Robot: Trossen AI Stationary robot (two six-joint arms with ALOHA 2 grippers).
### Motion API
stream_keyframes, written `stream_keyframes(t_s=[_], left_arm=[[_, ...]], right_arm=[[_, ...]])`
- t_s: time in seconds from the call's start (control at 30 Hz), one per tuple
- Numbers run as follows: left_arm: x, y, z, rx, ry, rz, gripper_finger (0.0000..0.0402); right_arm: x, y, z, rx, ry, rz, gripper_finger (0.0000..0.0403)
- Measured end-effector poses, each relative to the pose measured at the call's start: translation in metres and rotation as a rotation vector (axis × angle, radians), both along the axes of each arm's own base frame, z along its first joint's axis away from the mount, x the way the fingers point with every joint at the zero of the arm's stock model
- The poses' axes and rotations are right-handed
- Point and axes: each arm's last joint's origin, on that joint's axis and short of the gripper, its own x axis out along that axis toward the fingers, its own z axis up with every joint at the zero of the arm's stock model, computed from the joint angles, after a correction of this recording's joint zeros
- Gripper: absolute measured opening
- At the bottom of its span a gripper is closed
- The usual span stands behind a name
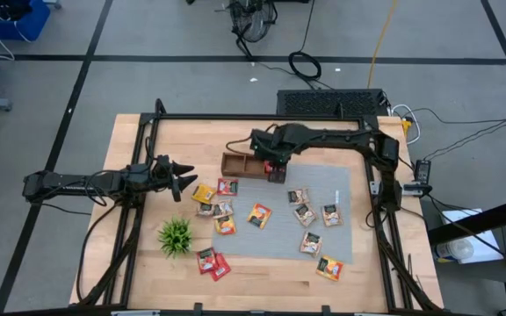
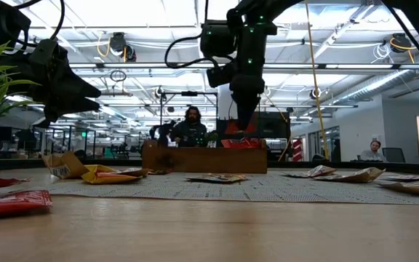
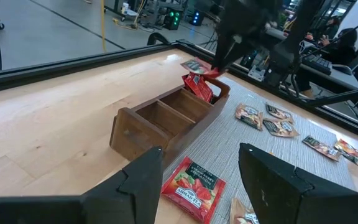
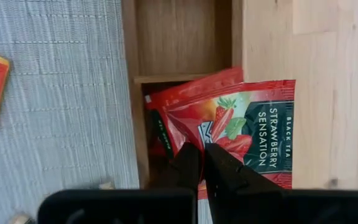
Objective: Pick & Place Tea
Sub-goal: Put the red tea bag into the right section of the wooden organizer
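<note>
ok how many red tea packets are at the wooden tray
2: one packet in the right pincer at the tray's end compartment, another behind it in that compartment; more may lie hidden below.

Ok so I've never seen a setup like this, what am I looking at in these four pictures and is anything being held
This is a robot with two dark arms working at a wooden table. One picture looks straight down from above, one looks level across the table top, and the other two come from cameras on each arm's wrist.

On the table lie a grey mat, a small green plant, a wooden tray with compartments, and many small tea packets scattered about, red, orange and yellow.

The right gripper is over the tray's end compartment, its jaws shut on a red strawberry tea packet; another red packet already sits in that compartment. The left gripper hovers near the table's left side, jaws open, holding nothing.
</note>
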Motion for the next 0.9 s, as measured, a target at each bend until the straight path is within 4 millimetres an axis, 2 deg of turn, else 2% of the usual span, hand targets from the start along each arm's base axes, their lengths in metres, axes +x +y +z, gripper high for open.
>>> stream_keyframes(t_s=[0.2,0.53,0.9], left_arm=[[0.000,0.000,0.000,0.000,0.000,0.000,0.0212],[0.000,0.000,0.000,0.000,0.000,0.000,0.0212],[0.000,0.000,0.000,0.000,0.000,0.000,0.0212]], right_arm=[[0.004,0.012,-0.012,-0.164,-0.001,-0.027,0.0000],[0.002,0.023,-0.029,-0.162,0.002,-0.049,0.0005],[0.002,0.027,-0.029,-0.159,-0.005,-0.057,0.0112]])
